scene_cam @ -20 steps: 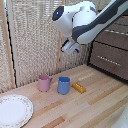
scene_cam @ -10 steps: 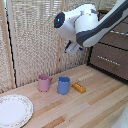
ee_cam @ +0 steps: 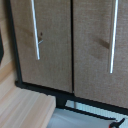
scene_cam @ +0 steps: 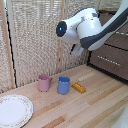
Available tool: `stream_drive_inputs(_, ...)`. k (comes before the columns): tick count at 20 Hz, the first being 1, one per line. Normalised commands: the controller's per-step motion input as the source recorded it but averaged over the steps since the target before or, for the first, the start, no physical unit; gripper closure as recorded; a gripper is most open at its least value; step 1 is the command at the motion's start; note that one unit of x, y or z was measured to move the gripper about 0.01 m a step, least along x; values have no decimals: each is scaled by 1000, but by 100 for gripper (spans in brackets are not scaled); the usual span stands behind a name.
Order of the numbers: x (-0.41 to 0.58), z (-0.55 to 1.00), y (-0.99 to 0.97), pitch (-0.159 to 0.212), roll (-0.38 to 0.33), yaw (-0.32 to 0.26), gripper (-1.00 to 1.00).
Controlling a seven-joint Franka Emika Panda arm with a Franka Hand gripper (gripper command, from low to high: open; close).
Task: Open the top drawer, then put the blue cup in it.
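The blue cup stands upright on the wooden table, between a pink mug and a yellow block. My gripper hangs high above it, under the white arm and just off the dark brown cabinet at the exterior view's right. Its jaws are open. The arm covers part of the top drawer. In the wrist view two shut drawer fronts fill the picture, each with a silver bar handle. The top drawer is the one farther from the tabletop, and its handle is plain to see. No fingers show there.
A pink mug with a handle stands beside the cup. A yellow block lies on its other side. A white plate sits at the table's near corner on the exterior view's left. A slatted wall stands behind. The lower drawer is shut.
The arm has edged toward the cabinet at the exterior view's right. Cup, mug, block and plate have not moved.
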Motion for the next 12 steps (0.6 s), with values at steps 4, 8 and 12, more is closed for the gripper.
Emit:
stream_drive_inputs(4, -114, 96, -500, -58, -275, 91, -100)
stream_drive_inputs(8, -63, 236, -731, -64, -198, 35, -100)
stream_drive_inputs(12, 0, 295, -971, -27, -95, 0, -100)
